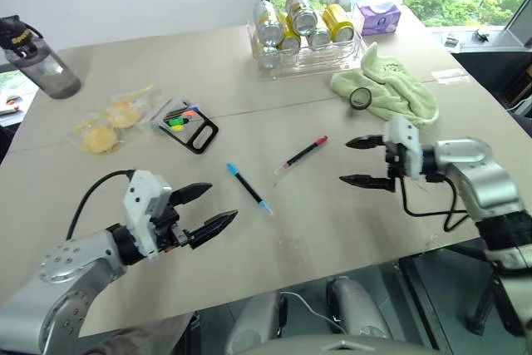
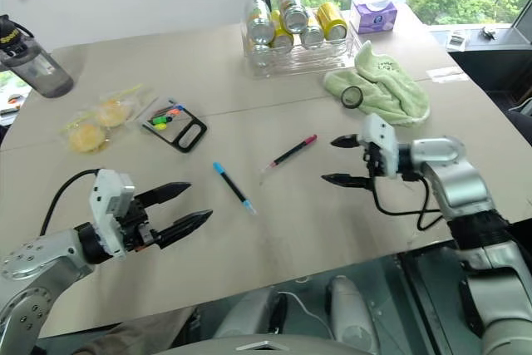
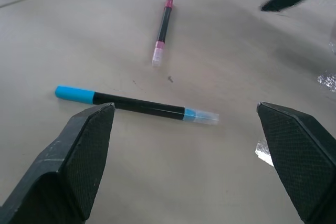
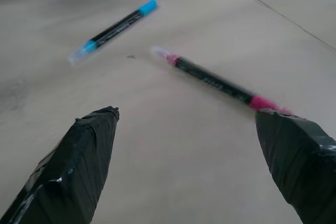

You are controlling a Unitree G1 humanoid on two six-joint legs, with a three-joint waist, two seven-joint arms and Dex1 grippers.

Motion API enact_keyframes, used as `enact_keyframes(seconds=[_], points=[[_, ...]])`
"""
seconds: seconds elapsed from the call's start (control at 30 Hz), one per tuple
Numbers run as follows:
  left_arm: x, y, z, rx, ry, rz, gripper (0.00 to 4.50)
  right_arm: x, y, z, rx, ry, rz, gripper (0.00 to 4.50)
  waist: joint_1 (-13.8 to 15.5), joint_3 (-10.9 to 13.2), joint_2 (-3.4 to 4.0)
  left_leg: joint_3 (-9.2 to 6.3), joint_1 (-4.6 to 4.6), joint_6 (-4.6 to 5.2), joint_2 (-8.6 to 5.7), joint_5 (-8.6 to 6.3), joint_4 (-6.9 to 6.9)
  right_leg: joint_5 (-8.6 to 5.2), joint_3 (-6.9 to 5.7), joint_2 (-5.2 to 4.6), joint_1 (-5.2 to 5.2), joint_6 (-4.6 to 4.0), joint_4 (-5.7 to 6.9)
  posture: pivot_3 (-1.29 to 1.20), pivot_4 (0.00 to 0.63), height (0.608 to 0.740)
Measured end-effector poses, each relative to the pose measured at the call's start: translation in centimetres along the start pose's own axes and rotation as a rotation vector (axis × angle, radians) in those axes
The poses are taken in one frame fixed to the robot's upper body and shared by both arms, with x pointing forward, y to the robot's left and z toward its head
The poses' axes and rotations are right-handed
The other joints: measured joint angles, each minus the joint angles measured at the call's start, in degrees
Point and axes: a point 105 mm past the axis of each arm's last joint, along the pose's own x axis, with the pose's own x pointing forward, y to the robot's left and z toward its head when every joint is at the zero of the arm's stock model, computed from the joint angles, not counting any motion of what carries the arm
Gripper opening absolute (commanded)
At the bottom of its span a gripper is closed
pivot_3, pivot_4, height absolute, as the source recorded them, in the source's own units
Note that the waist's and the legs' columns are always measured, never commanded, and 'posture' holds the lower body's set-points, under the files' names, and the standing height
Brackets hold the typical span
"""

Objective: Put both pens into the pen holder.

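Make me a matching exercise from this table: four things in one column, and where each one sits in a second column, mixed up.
Things:
1. blue pen
2. pink pen
3. pen holder
4. drink cans

Places:
A. in a clear tray at the far side of the table
B. lying on its side beside the bagged yellow snacks
C. flat on the table, nearer the right gripper
D. flat on the table, nearer the left gripper

Pairs: 1-D, 2-C, 3-B, 4-A

Bare table around both pens; holder unobstructed
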Motion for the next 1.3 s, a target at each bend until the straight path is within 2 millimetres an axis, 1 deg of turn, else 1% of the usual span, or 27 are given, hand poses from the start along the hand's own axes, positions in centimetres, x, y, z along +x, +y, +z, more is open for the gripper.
enact_keyframes(seconds=[0.03,0.1,0.17,0.3,0.33,0.37,0.43,0.53,0.6,0.63,0.73,0.8,0.83,0.9,0.97,1.03,1.07,1.1,1.17,1.2,1.23,1.3], points=[[-0.3,0.0,0.1,0.005,-0.002,0.003,4.5,1.6,-0.6,0.9,-0.035,-0.001,0.025,4.44,-0.16,0.0,0.0,0.0,0.0,0.0,0.03,0.0,-0.01,0.0,-0.02,0.02,-0.01,0.0,0.0,0.0,0.15,0.739],[-0.6,-0.1,0.0,0.007,-0.002,0.008,4.5,3.4,-1.4,1.7,-0.075,0.01,0.039,4.44,0.02,-0.02,-0.03,-0.1,-0.05,-0.01,0.06,0.0,-0.02,0.0,-0.11,0.03,-0.02,-0.01,-0.03,0.0,0.15,0.739],[-1.0,-0.1,-0.3,-0.005,0.002,0.02,4.5,5.0,-2.4,0.9,-0.095,0.078,0.036,4.44,0.4,-0.03,-0.04,-0.16,-0.15,0.0,0.03,-0.01,-0.05,0.0,-0.17,0.0,-0.05,-0.01,-0.14,0.0,0.15,0.739],[-1.4,-0.3,-0.4,-0.004,0.002,0.032,4.5,6.9,-2.7,-1.7,-0.063,0.204,0.042,4.44,0.42,-0.04,-0.06,-0.19,-0.4,0.0,-0.05,-0.01,-0.06,0.0,-0.18,-0.05,-0.25,-0.01,-0.14,0.0,0.15,0.739],[-1.4,-0.3,-0.3,0.001,-0.001,0.035,4.5,7.1,-2.6,-2.4,-0.055,0.235,0.045,3.94,0.38,-0.03,-0.05,-0.2,-0.46,-0.01,-0.05,-0.01,-0.06,0.0,-0.17,-0.05,-0.34,-0.01,-0.11,0.0,0.15,0.739],[-1.4,-0.4,-0.1,0.007,-0.007,0.042,4.5,7.3,-2.5,-2.6,-0.045,0.245,0.057,3.55,0.2,-0.03,-0.04,-0.19,-0.45,-0.01,-0.04,-0.01,-0.06,0.0,-0.15,-0.04,-0.36,-0.02,-0.09,0.0,0.15,0.739],[-1.2,-0.6,0.3,0.024,-0.015,0.04,4.5,7.3,-2.6,-2.6,-0.06,0.271,0.069,2.75,-0.02,-0.04,-0.04,-0.18,-0.42,-0.02,-0.04,0.0,-0.05,0.0,-0.14,-0.04,-0.35,-0.02,-0.04,0.0,0.15,0.739],[-1.0,-0.9,0.7,0.033,-0.024,0.04,4.5,6.9,-2.7,-2.7,-0.072,0.32,0.102,1.04,0.02,-0.05,-0.02,-0.19,-0.26,-0.03,-0.05,0.01,-0.05,0.0,-0.15,-0.04,-0.2,-0.02,0.01,0.0,0.15,0.739],[-0.8,-0.8,1.0,0.03,-0.03,0.041,4.5,6.5,-2.8,-2.8,-0.069,0.335,0.11,0.32,0.12,-0.05,-0.02,-0.22,-0.13,-0.03,-0.05,0.01,-0.05,0.0,-0.19,-0.03,-0.07,-0.02,0.01,0.0,0.15,0.739],[-0.8,-0.8,1.2,0.033,-0.03,0.041,4.5,6.4,-2.8,-2.9,-0.068,0.34,0.115,0.05,0.13,-0.05,-0.02,-0.23,-0.1,-0.03,-0.05,0.01,-0.04,0.0,-0.2,-0.03,-0.05,-0.02,0.01,0.0,0.15,0.739],[-0.5,-0.5,1.9,0.053,-0.036,0.04,4.5,5.6,-3.0,-3.1,-0.059,0.367,0.121,0.05,0.24,-0.06,0.01,-0.26,-0.08,-0.03,-0.08,0.01,-0.03,0.0,-0.21,-0.05,-0.01,-0.02,0.02,0.0,0.15,0.739],[0.2,-0.5,2.6,0.056,-0.056,0.031,4.5,4.2,-3.4,-3.4,-0.051,0.391,0.104,0.05,0.48,-0.05,0.02,-0.31,-0.09,-0.03,-0.12,0.01,-0.02,0.0,-0.25,-0.09,0.01,-0.02,-0.01,0.0,0.15,0.739],[0.8,-0.6,3.0,0.052,-0.085,0.025,4.5,3.5,-3.6,-3.6,-0.036,0.394,0.086,0.05,0.8,-0.05,0.03,-0.37,-0.09,-0.03,-0.14,0.01,-0.01,0.01,-0.3,-0.12,0.05,-0.02,-0.02,0.0,0.15,0.739],[1.9,-0.9,3.5,0.02,-0.138,0.015,4.5,2.9,-3.7,-3.8,-0.008,0.38,0.062,0.05,0.97,-0.06,0.02,-0.36,-0.1,-0.03,-0.14,0.01,0.0,0.01,-0.28,-0.11,0.05,-0.02,-0.03,0.0,0.15,0.739],[3.5,-1.2,4.2,-0.063,-0.229,0.023,4.5,1.8,-3.3,-4.0,0.041,0.328,0.02,0.05,1.37,-0.06,0.01,-0.41,-0.19,-0.03,-0.12,0.01,0.03,0.01,-0.3,-0.1,0.0,-0.01,-0.06,0.0,0.15,0.739],[4.9,-1.2,4.9,-0.162,-0.322,0.043,4.5,1.3,-2.7,-3.6,0.071,0.255,-0.008,0.05,1.49,-0.06,0.02,-0.46,-0.27,-0.03,-0.13,0.01,0.06,0.01,-0.31,-0.12,-0.05,-0.01,-0.04,0.0,0.15,0.739],[5.7,-1.2,5.3,-0.235,-0.378,0.049,4.5,1.2,-2.0,-3.0,0.078,0.194,-0.019,0.05,1.48,-0.06,0.01,-0.48,-0.38,-0.03,-0.13,0.01,0.1,0.01,-0.31,-0.12,-0.12,-0.01,-0.02,0.0,0.15,0.739],[6.6,-1.0,5.8,-0.318,-0.441,0.063,4.5,1.1,-1.3,-1.9,0.074,0.123,-0.033,0.05,1.45,-0.06,0.01,-0.48,-0.46,-0.03,-0.13,0.01,0.13,0.01,-0.31,-0.12,-0.2,0.0,0.01,0.0,0.15,0.739],[7.5,-0.5,6.5,-0.414,-0.518,0.092,4.5,1.1,-0.5,-0.5,0.064,0.044,-0.042,0.05,1.16,-0.07,0.01,-0.41,-0.53,-0.04,-0.13,0.01,0.19,0.02,-0.29,-0.1,-0.31,0.01,0.09,0.0,0.15,0.739],[7.9,-0.1,6.8,-0.469,-0.559,0.119,4.5,1.0,0.0,0.6,0.053,-0.011,-0.054,0.05,1.11,-0.08,0.0,-0.36,-0.52,-0.04,-0.11,0.01,0.21,0.02,-0.24,-0.07,-0.33,0.01,0.14,0.0,0.15,0.739],[8.1,0.2,6.9,-0.518,-0.589,0.14,4.5,0.9,0.4,1.6,0.04,-0.064,-0.063,0.05,1.08,-0.09,-0.02,-0.32,-0.49,-0.04,-0.11,0.01,0.21,0.02,-0.21,-0.07,-0.33,0.01,0.15,0.0,0.15,0.739],[8.9,0.1,6.6,-0.643,-0.635,0.153,4.5,0.7,1.7,3.0,0.041,-0.177,-0.089,0.05,1.44,-0.11,-0.05,-0.33,-0.5,-0.04,-0.12,0.01,0.22,0.02,-0.2,-0.08,-0.31,0.01,0.15,0.0,0.15,0.739]])
